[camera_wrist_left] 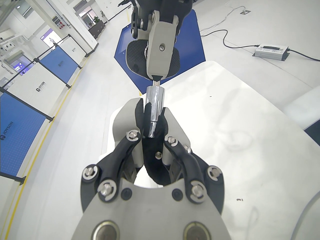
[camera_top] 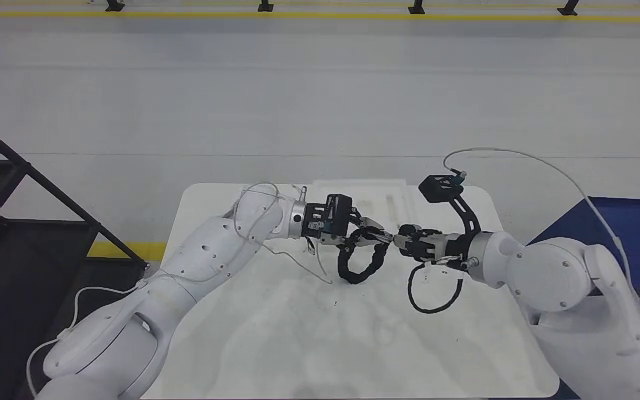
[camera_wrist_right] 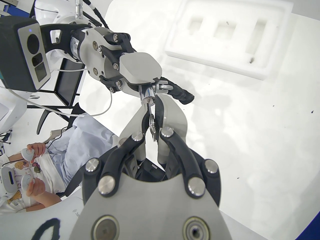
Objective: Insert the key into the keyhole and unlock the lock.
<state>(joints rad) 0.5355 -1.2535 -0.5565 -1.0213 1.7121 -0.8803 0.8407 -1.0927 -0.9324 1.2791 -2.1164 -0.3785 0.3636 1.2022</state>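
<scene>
Top view: your two arms meet nose to nose above the table point(camera_top: 250, 330). The cable lock point(camera_top: 358, 266) hangs its black loop just under the left gripper point(camera_top: 362, 235). The right gripper point(camera_top: 408, 242) is directly opposite.

Left wrist view: the left gripper point(camera_wrist_left: 152, 118) is pressed together on the lock's chrome cylinder point(camera_wrist_left: 155, 98), with the black cable point(camera_wrist_left: 153, 163) running back between its fingers. Just ahead of the tips, the key point(camera_wrist_left: 156, 83) touches the cylinder's end, and the right gripper pinches it.

Right wrist view: the right gripper point(camera_wrist_right: 150, 116) is clamped on the key point(camera_wrist_right: 149, 107), with the key ring point(camera_wrist_right: 151, 123) between its fingers. The cylinder's face point(camera_wrist_right: 146, 96) sits directly ahead, against the blade. You cannot tell how deep the blade sits.

Step in hand, as I judge it, is seating the key and then turning it.
- Line the blade up with the cylinder's axis.
- Push straight in, with the left grip firm.
- Twist only about the blade's own axis once it is seated.
- Don't lever sideways, or the cylinder may slip in the pads.
</scene>
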